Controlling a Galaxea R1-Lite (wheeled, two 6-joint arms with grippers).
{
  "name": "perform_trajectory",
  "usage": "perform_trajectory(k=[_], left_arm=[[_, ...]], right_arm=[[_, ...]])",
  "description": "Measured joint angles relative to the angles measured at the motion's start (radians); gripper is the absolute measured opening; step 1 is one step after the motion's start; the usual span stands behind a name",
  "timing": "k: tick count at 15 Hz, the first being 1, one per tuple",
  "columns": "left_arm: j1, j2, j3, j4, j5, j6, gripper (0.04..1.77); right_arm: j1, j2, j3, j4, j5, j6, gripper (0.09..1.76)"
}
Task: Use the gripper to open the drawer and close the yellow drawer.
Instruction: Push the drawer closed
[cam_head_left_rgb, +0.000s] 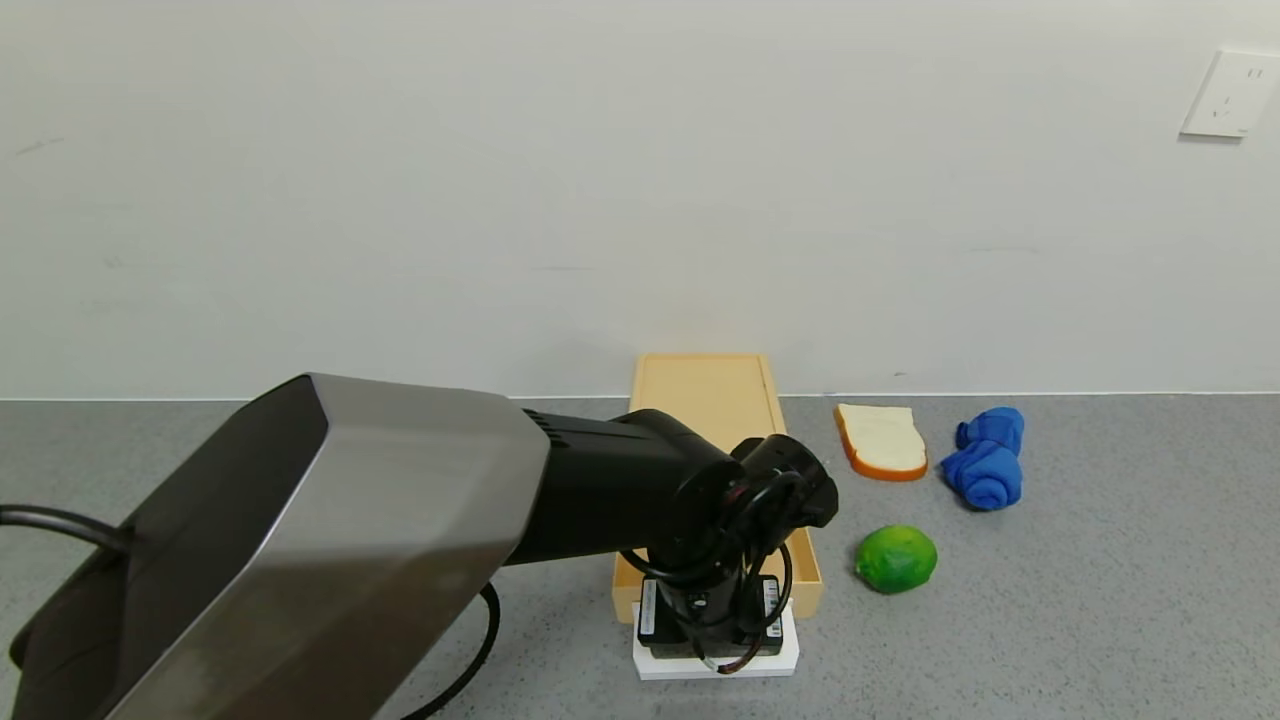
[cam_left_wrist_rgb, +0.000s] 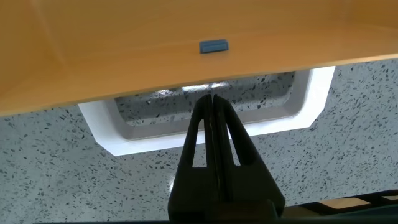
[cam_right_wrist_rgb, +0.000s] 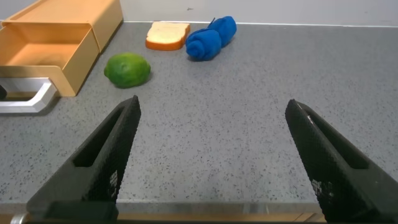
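The pale yellow drawer (cam_head_left_rgb: 710, 395) lies on the grey counter with its tray (cam_head_left_rgb: 806, 572) slid out toward me. The tray's white loop handle (cam_head_left_rgb: 716, 666) is at its front. My left gripper (cam_head_left_rgb: 714, 640) points down at the handle. In the left wrist view the left gripper (cam_left_wrist_rgb: 211, 97) is shut, its tips inside the loop of the handle (cam_left_wrist_rgb: 311, 99), just short of the tray's front wall (cam_left_wrist_rgb: 155, 74). A small blue piece (cam_left_wrist_rgb: 213, 46) lies in the tray. My right gripper (cam_right_wrist_rgb: 211, 109) is open and empty, well above the counter's front edge to the right.
A green lime (cam_head_left_rgb: 896, 558) lies right of the tray. A bread slice (cam_head_left_rgb: 882, 440) and a rolled blue cloth (cam_head_left_rgb: 985, 456) lie behind it. The wall runs along the back of the counter. The right wrist view shows the drawer (cam_right_wrist_rgb: 68, 31), lime (cam_right_wrist_rgb: 127, 70) and counter edge.
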Motion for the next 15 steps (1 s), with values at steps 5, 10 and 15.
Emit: perform_trajectory(k=[5, 10, 15], left_arm=[[-0.005, 0.004, -0.011, -0.005, 0.038, -0.007, 0.11], [-0.002, 0.015, -0.03, -0.009, 0.099, -0.005, 0.11], [0.012, 0.026, -0.064, -0.006, 0.106, 0.002, 0.11]], right_arm=[[0.0, 0.0, 0.0, 0.0, 0.0, 0.0, 1.71], [0.0, 0.0, 0.0, 0.0, 0.0, 0.0, 1.71], [0.0, 0.0, 0.0, 0.0, 0.0, 0.0, 1.71]])
